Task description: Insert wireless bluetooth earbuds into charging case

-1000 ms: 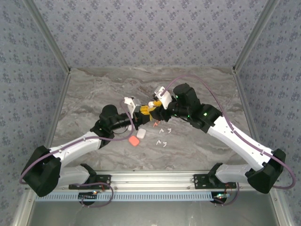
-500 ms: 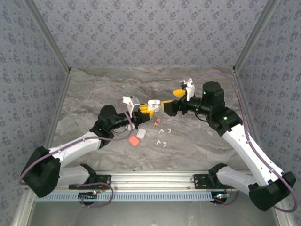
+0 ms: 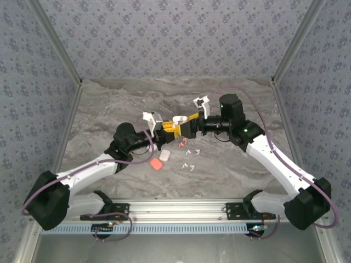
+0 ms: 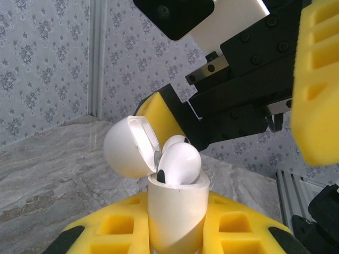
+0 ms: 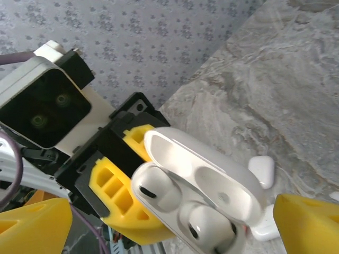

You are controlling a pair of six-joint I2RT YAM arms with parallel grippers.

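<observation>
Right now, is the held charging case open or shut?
Open: the charging case has its lid hinged back, two white earbuds sitting in its wells.

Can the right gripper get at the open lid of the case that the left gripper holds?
Probably yes: the right gripper is open, close to the lid, and nothing stands between them.

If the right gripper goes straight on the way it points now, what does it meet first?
Most likely the open white charging case held by the left gripper; it sits between the open fingers of the right gripper, though depth is unclear.
</observation>
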